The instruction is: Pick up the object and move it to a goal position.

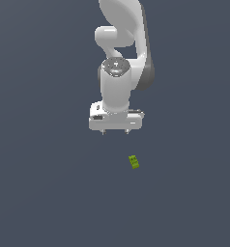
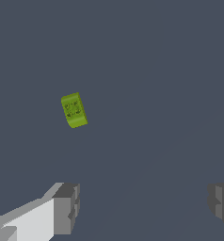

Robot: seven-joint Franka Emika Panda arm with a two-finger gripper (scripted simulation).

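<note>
Exterior view, arm: A white Panda arm hangs over a plain dark grey surface, wrist pointing down, its gripper (image 1: 115, 131) showing two short fingertips set wide apart with nothing between them.

Exterior view, object: The lime-green block (image 1: 134, 162) lies on the surface below the gripper in this picture and toward the exterior view's right, apart from the hand and slightly turned.

Exterior view, room: No other item shows on the grey ground around the block; no goal marker is visible, so where it lies cannot be told.

Wrist view, gripper: Two grey finger pads (image 2: 67, 209) stand far apart at the picture's edge, the jaws spread and holding nothing.

Wrist view, object: The block (image 2: 74, 110), dark marks on its upper face, sits ahead of the fingers and outside the gap between them, skewed to the line joining the pads.

Risk: Judged from here, a straight descent would miss the block; the hand seems to need a sideways shift and perhaps a wrist turn first. A closing pad striking a corner of so small a piece could flick it away or pinch it crooked.

Clearance: Open ground on all visible sides leaves free room for the approach.
</note>
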